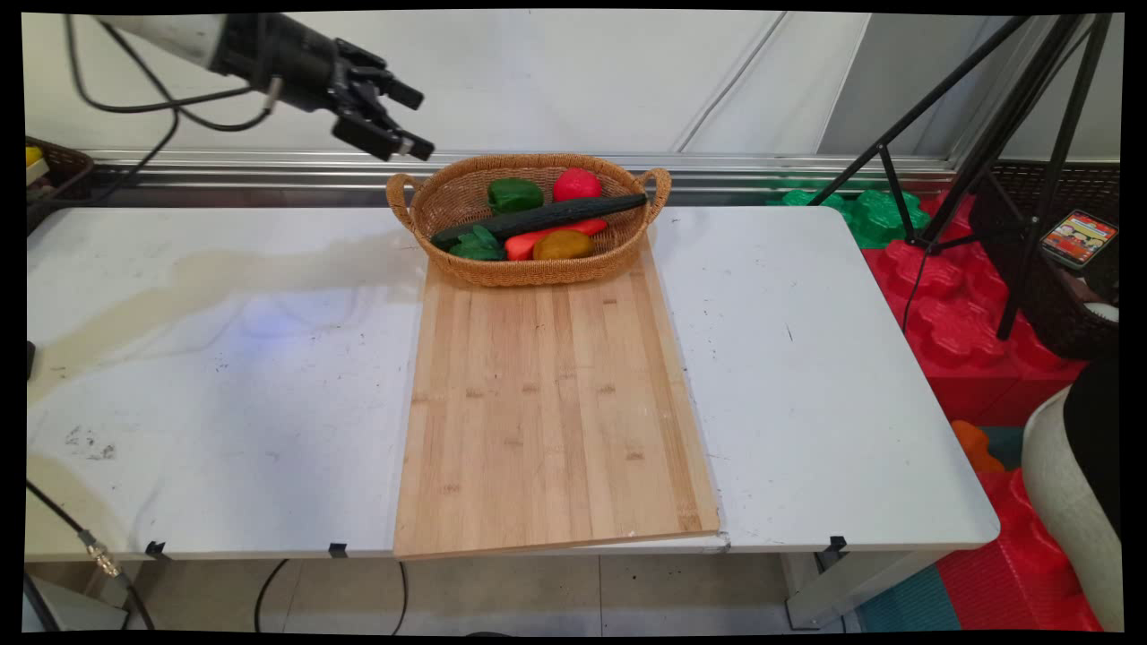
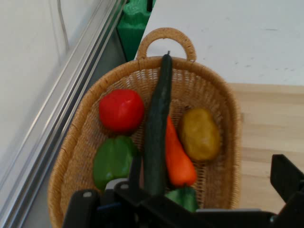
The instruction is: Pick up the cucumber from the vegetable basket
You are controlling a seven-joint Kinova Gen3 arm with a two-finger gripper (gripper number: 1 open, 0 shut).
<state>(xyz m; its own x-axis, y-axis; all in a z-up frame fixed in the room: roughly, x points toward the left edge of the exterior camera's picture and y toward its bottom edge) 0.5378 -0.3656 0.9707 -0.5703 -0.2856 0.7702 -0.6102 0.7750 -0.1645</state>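
My gripper [image 1: 414,119] hangs open and empty in the air, above and to the left of a wicker basket [image 1: 529,271] that stands at the far end of a wooden board [image 1: 551,403]. The basket holds a red tomato [image 1: 576,184], a green pepper [image 1: 514,193], a long dark cucumber [image 1: 547,218], an orange carrot [image 1: 547,238], a brownish potato [image 1: 562,244] and a green leafy piece [image 1: 478,245]. The hand view looks down into the basket [image 2: 223,95]: cucumber [image 2: 159,123] lies down the middle, tomato [image 2: 121,110] and pepper [image 2: 113,160] on one side, carrot [image 2: 178,159] and potato [image 2: 199,134] on the other.
The white table [image 1: 224,376] stretches to both sides of the board. A black tripod [image 1: 986,116] and red and green foam blocks [image 1: 950,305] stand off the table's right side. A dark basket [image 1: 54,170] sits at the far left by the wall rail.
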